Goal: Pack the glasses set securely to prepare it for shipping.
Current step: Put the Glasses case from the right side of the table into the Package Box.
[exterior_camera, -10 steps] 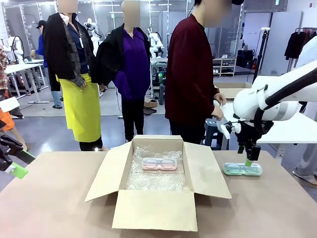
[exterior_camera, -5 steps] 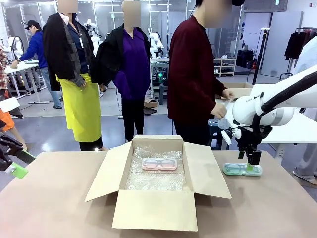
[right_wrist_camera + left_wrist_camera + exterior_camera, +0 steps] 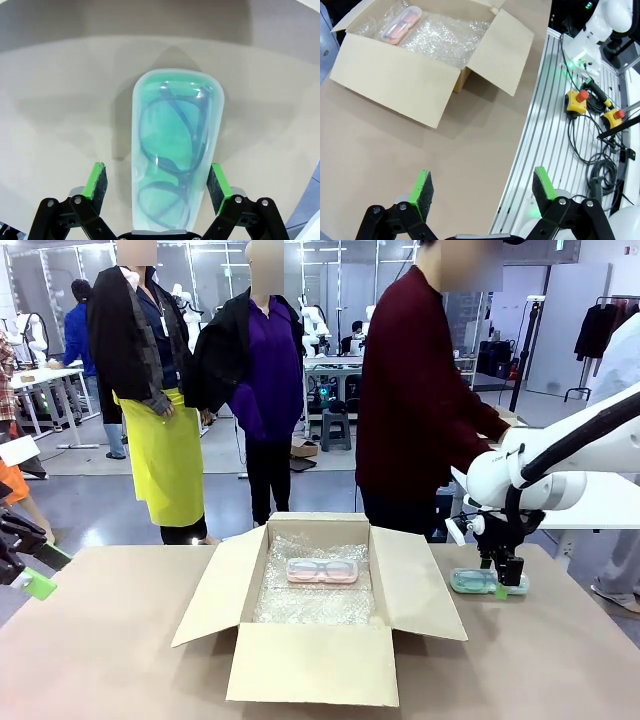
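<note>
the job is judged about half done: the pink case [image 3: 322, 571] is already laid on the bubble wrap [image 3: 310, 608] inside the open cardboard box [image 3: 310, 665], while the green case [image 3: 177, 150] is left flat on the desk [image 3: 120, 660], just right of the box. the right pincer [image 3: 157, 182] is held wide open astride the green case's near end, with nothing gripped yet. the left pincer [image 3: 482, 186] is spread wide and empty above bare desk. both cases are seen as flat, translucent, round-cornered shells with spectacles inside. grasping, boxing and closing the flaps are left.

Front, right wrist: shared green case [image 3: 177, 150]
</note>
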You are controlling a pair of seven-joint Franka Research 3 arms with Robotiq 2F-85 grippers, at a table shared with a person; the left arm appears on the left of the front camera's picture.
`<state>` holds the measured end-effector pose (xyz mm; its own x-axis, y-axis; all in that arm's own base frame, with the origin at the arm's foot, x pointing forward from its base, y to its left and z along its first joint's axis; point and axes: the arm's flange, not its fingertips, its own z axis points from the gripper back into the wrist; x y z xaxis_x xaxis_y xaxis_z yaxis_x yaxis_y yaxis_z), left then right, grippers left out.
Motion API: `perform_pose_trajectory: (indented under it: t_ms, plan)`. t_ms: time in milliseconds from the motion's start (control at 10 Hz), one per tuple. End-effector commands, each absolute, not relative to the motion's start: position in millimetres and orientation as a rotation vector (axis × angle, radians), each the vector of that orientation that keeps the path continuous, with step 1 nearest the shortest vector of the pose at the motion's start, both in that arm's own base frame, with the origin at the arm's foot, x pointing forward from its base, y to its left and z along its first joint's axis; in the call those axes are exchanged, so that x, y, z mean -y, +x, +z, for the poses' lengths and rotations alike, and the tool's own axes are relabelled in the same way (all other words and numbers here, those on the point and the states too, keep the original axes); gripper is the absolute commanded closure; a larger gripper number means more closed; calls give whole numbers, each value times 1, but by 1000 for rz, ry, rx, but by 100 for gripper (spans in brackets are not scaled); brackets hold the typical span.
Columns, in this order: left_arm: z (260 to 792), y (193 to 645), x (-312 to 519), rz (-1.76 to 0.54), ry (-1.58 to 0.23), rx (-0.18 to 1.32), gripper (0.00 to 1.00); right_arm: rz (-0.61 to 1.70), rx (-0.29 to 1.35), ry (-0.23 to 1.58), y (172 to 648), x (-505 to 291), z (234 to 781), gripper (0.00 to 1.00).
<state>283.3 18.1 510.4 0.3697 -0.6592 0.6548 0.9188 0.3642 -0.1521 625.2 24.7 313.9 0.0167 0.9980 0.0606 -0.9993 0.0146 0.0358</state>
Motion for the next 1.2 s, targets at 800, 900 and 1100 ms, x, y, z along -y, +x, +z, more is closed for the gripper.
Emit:
perform_pose_trajectory:
  t_ms: [800, 900, 1100]
  plan:
    - [514, 283, -20, -1100, -577, 556, 0, 1566, 32, 49, 631, -33, 306, 100]
    - [514, 283, -20, -1100, -577, 556, 0, 1566, 21, 43, 630, -34, 308, 100]
    - [514, 283, -20, -1100, -577, 556, 0, 1527, 28, 52, 630, -32, 314, 54]
